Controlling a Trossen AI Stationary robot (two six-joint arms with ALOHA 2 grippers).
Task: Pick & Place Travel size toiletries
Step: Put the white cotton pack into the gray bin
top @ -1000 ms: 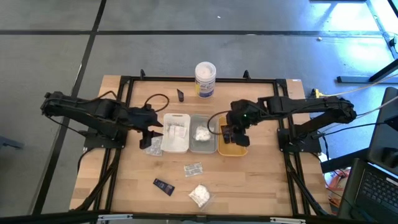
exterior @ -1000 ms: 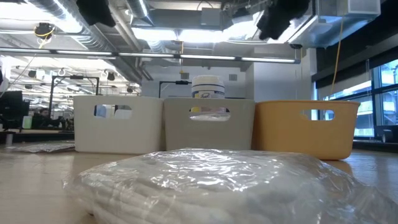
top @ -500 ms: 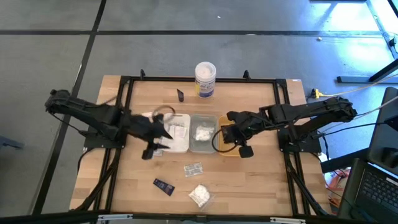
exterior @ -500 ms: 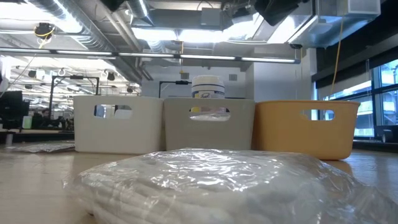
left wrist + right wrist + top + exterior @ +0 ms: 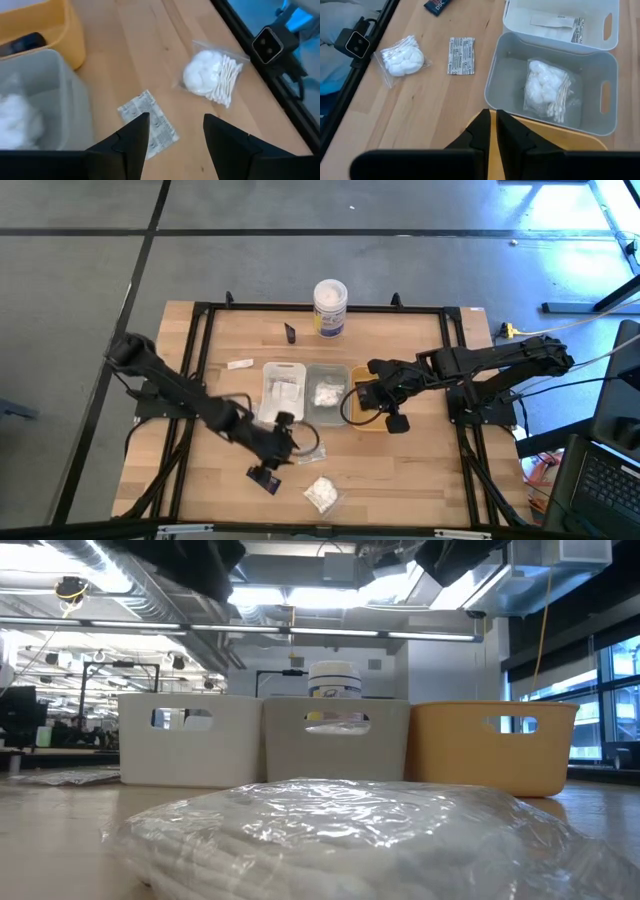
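Observation:
My left gripper (image 5: pixel 285 442) (image 5: pixel 175 135) is open and hangs over the near middle of the table. Its fingers stand above a silvery printed sachet (image 5: pixel 147 122) (image 5: pixel 461 62) and touch nothing. A clear bag of cotton swabs and pads (image 5: pixel 212 75) (image 5: pixel 320 493) (image 5: pixel 340 835) lies flat toward the near edge. A black tube (image 5: pixel 262 478) lies left of it. My right gripper (image 5: pixel 392 418) (image 5: pixel 492 127) is shut and empty above the orange tray (image 5: pixel 362 418) (image 5: pixel 495 745). Another black tube (image 5: pixel 22 44) lies in that tray.
The white tray (image 5: pixel 283 392) holds flat sachets (image 5: pixel 555 21). The grey tray (image 5: pixel 325 408) holds a cotton bundle (image 5: pixel 547 87). A tall white tub (image 5: pixel 330 305) and a small black tube (image 5: pixel 290 332) stand near the far edge. A loose sachet (image 5: pixel 240 364) lies left of the white tray.
My left gripper has swung from the left side of the white tray across toward the near edge and the right, ending over the silvery sachet. The loose sachet left of the white tray has come into view. My right gripper has drawn slightly toward the near edge.

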